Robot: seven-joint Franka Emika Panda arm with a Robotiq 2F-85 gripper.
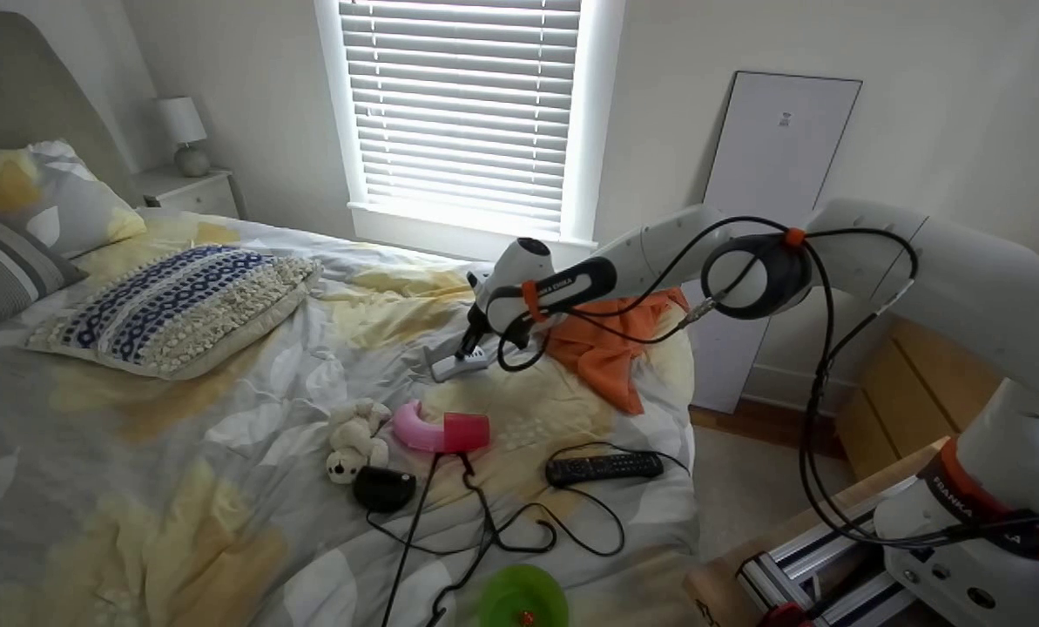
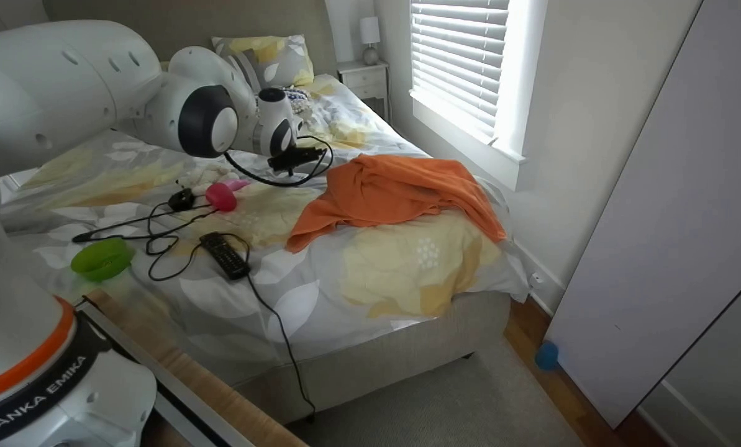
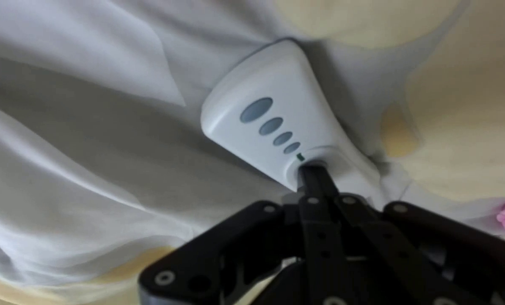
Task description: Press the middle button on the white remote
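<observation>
While I am looking on, the claw [image 3: 313, 167] is pointing its tips down at the white remote [image 3: 305, 131]. Step in hand: the press itself, I am judging, or the last aim before it. Claw: its fingers [image 3: 315, 186] are standing pressed together, pinching nothing. Contact: the tips are covering part of a round patch [image 3: 335, 163] on the remote, where the middle button is probably sitting; whether they are touching it, I am not able to tell. Next move: calling, I am guessing, for a short straight push, then a clean lift, with the remote not skidding. Place: the remote is lying face up on the bed [image 1: 249, 418], between the tufted pillow [image 1: 175, 309] and the orange cloth [image 1: 602, 353], well apart from the black remote [image 1: 604, 468]. Looks: whitish body, blunt at the wide end, narrowing towards the claw; four grey oval buttons [image 3: 271, 126] are running in a row, the smallest standing nearest the round patch; a small green mark [image 3: 300, 157] is sitting at the patch's edge. Other end: the claw is hiding it in the wrist view.
</observation>
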